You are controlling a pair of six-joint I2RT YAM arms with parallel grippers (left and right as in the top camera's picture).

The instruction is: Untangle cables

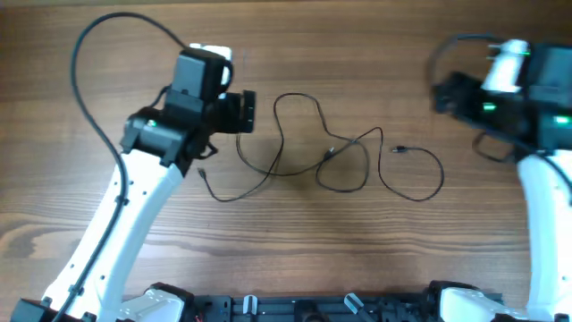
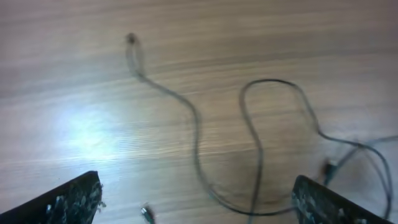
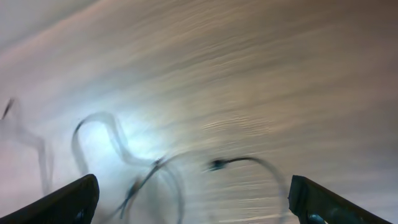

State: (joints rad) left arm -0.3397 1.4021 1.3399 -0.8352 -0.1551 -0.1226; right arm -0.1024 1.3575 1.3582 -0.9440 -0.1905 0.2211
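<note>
Overhead, thin black cables (image 1: 329,154) sprawl in crossing loops; left fingers (image 2: 68,200) and right fingers (image 3: 62,202) spread wide, empty.

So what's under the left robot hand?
Under the left gripper lie the wooden table and part of the cables. From overhead, the gripper covers a stretch of cable.

Overhead light is even and soft, both wrist views show white glare on the wooden table (image 2: 87,134), and motion blur smears the cables (image 3: 216,165) in the right one.
</note>
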